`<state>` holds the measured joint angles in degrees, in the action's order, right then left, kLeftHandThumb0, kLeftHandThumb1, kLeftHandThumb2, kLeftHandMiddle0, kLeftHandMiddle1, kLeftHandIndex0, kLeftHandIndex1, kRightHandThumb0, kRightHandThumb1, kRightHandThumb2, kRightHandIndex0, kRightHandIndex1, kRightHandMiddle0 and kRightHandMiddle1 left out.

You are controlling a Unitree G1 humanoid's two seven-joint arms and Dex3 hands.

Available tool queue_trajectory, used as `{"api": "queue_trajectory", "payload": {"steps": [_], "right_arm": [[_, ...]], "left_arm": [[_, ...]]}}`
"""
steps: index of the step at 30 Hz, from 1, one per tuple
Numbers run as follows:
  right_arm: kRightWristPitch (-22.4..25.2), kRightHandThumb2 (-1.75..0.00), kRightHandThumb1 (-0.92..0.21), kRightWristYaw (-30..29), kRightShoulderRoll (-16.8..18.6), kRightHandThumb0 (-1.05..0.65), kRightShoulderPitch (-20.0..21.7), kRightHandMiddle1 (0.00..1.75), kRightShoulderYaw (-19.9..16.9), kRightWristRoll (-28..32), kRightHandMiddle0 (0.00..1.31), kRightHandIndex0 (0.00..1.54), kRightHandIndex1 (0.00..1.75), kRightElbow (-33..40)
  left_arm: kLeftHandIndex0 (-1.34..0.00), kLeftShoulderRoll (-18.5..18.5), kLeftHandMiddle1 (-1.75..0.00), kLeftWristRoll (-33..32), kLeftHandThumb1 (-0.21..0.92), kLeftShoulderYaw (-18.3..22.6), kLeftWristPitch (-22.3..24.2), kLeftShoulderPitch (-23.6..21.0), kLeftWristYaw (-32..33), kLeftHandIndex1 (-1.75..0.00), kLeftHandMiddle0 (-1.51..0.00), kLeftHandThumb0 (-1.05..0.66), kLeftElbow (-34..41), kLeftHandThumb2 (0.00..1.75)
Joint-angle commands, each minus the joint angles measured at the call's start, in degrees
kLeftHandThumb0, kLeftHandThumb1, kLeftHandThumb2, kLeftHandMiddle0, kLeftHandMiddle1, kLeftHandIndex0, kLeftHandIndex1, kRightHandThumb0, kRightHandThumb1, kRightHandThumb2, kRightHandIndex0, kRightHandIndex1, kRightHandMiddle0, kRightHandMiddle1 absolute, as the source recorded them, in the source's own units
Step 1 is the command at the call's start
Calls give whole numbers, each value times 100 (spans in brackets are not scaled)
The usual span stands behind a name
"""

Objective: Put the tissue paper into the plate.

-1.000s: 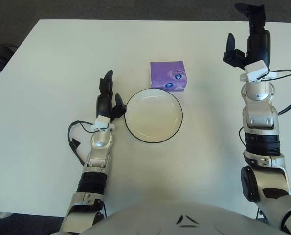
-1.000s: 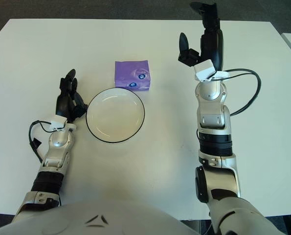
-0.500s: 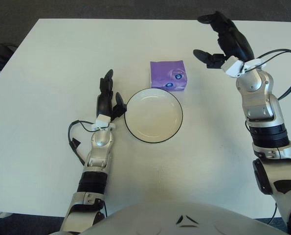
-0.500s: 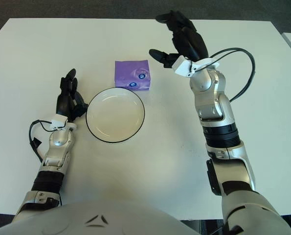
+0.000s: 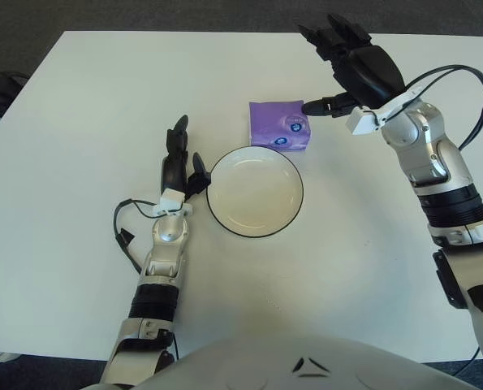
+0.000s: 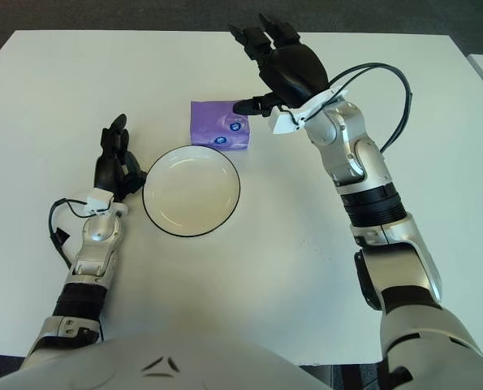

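While the right hand (image 5: 348, 69) hovers open and empty just right of the tissue pack (image 5: 279, 125), it's mid-reach, so next it needs to close on the pack and carry it to the plate (image 5: 255, 192).

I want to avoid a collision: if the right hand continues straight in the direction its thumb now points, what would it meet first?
Probably the tissue pack. The right hand is open, its thumb aimed at the pack's right edge, though its height above the table is unclear.

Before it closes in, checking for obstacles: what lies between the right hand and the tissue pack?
Nothing: in the left eye view the open right hand's thumb tip already overlaps the tissue pack's right edge.
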<state>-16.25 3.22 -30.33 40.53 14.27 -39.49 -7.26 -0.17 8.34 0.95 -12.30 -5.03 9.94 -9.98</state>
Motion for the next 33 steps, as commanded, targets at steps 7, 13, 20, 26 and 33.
{"api": "queue_trajectory", "payload": {"steps": [7,13,20,26,33], "right_arm": [[-607,-24,-92,-236,-48,-105,348,0,228,-240,0,0,0,-568],[-770,-18,-92,-78,-19,-105,559,0,321,-241,0,0,0,-780],[-834,-17,-92,-65,-3,-105,718,0,456,-361,0,0,0,-969],[-892,-21,-92,55,-34,-105,822,0,559,-423,0,0,0,-1055],[-1073,-25,-92,148,-50,-105,923,0,619,-396,0,0,0,-1207]], "left_arm": [[0,-59,0,42,92,-84,311,286,15,-49,-19,-82,-243,99],[0,-73,-1,36,92,-94,306,283,37,-50,-19,-82,-255,99],[0,-83,-1,60,92,-129,333,279,67,-50,-19,-82,-257,99],[0,-86,-1,66,92,-158,377,278,84,-49,-19,-82,-249,100],[0,-102,-1,73,92,-174,382,277,110,-48,-19,-82,-261,100]]}}
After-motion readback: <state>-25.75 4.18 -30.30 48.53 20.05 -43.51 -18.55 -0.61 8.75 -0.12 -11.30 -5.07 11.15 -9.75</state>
